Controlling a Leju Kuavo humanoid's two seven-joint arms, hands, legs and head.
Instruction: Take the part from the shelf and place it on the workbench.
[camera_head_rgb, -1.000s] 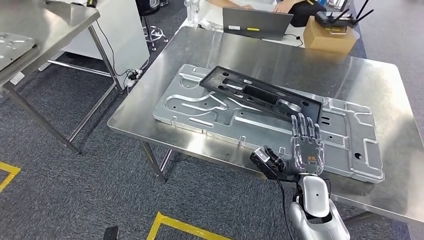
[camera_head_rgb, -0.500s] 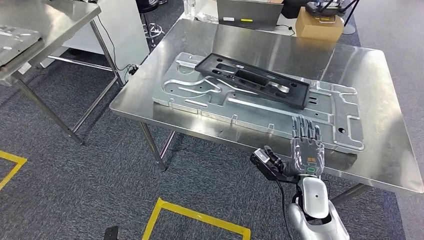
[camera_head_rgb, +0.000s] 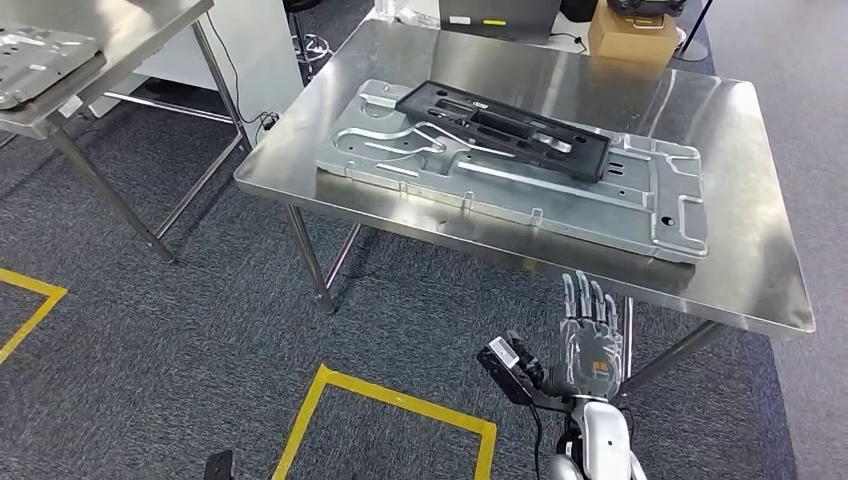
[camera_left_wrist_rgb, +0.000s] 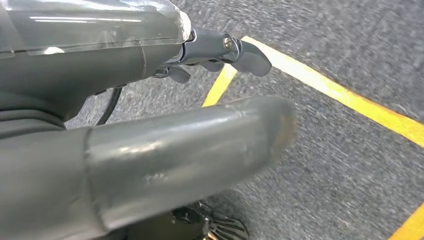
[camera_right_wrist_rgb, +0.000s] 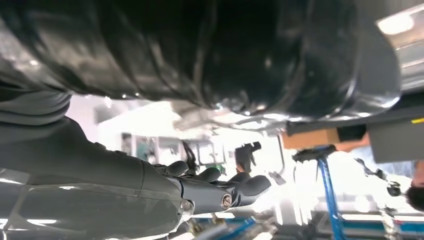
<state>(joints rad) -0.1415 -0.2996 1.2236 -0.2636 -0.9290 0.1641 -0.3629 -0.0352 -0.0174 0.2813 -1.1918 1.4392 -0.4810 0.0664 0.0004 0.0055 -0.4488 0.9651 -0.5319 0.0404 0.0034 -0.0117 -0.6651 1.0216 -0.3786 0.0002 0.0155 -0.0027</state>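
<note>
One black part (camera_head_rgb: 505, 129) is seen lying on one large silver metal plate (camera_head_rgb: 520, 175), which in turn rests flat on the steel workbench (camera_head_rgb: 740, 250). The part is a long, flat, dark frame with several elongated cut-outs along its length; it is laid at a slant across the far half of the plate, and bright metal is visible through its openings. The plate is a stamped sheet with raised ribs, curved channels, small holes and a round opening near its right end.

One cardboard box (camera_head_rgb: 630, 30) is placed at the far edge of the workbench, with a dark object set on top of it; what that object is cannot be told. A second steel table (camera_head_rgb: 120, 40) is seen at the upper left, and one more silver plate (camera_head_rgb: 40, 60) is carried on it.

The right hand (camera_head_rgb: 588, 340) is held level in front of the near edge of the workbench, apart from it, with its fingers straight and spread and nothing held in it. In the right wrist view the same hand (camera_right_wrist_rgb: 215, 192) is shown with dark fingers extended and nothing between them. In the left wrist view the left hand (camera_left_wrist_rgb: 165, 90) is seen above grey carpet (camera_left_wrist_rgb: 350, 60) marked with yellow tape lines (camera_left_wrist_rgb: 340, 95); its thumb and fingers are apart and nothing is held.
</note>
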